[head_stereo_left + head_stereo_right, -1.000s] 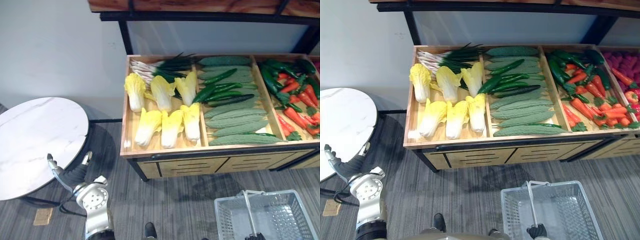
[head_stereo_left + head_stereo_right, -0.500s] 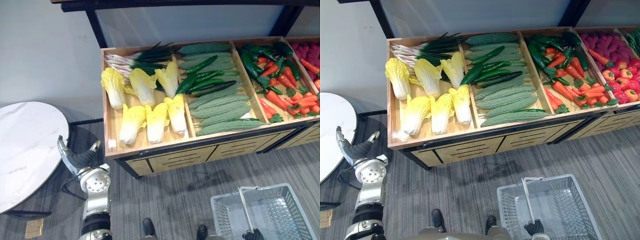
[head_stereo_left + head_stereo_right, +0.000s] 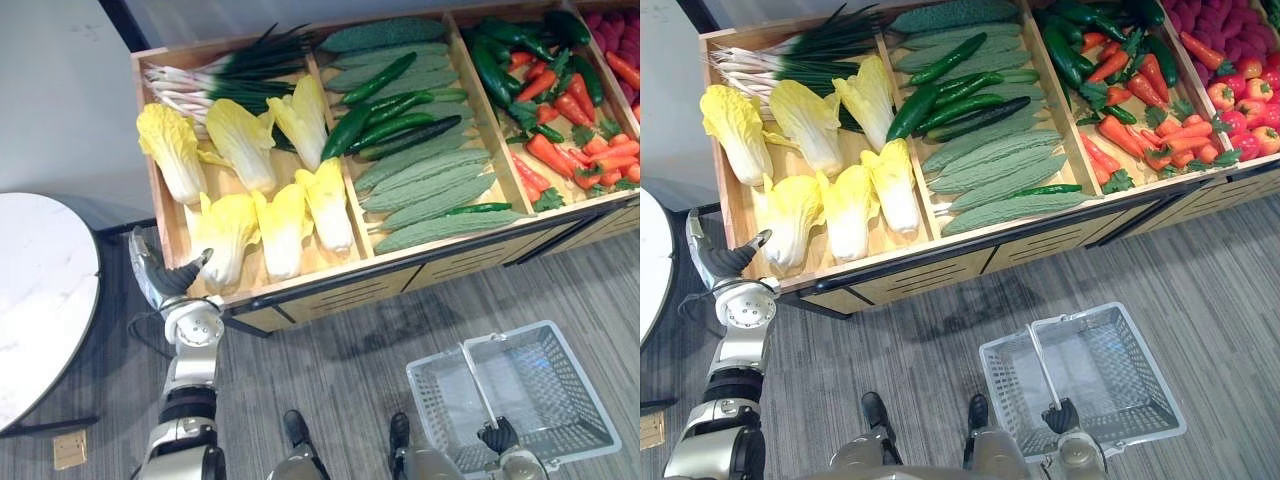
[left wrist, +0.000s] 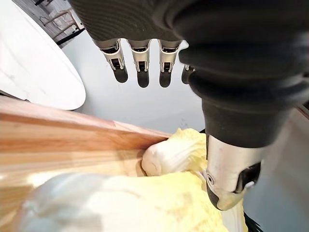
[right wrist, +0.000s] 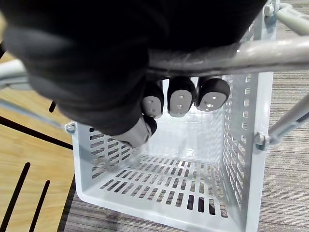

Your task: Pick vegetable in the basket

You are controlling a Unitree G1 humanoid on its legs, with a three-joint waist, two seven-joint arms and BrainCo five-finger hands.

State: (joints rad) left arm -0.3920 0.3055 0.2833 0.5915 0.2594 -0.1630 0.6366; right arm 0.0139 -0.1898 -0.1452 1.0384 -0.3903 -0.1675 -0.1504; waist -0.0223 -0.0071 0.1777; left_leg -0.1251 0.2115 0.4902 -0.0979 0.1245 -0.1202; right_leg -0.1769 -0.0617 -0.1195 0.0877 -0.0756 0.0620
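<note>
6 cabbages (image 3: pixel 283 228) in left bin (image 3: pixel 300 282), cucumbers (image 3: pixel 400 125) right of them, basket (image 3: pixel 585 400) hanging from right hand (table (image 3: pixel 40 300) left)

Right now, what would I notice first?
Bright yellow napa cabbages lie in the leftmost bin of the wooden stand, with the open left robot hand by its front corner. At lower right, the right robot hand grips the handle of an empty grey basket.

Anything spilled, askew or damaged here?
Nothing stands out. Vegetables lie within their stand compartments, none on the floor. The empty basket hangs upright from the right hand. Left hand open by cabbages.
</note>
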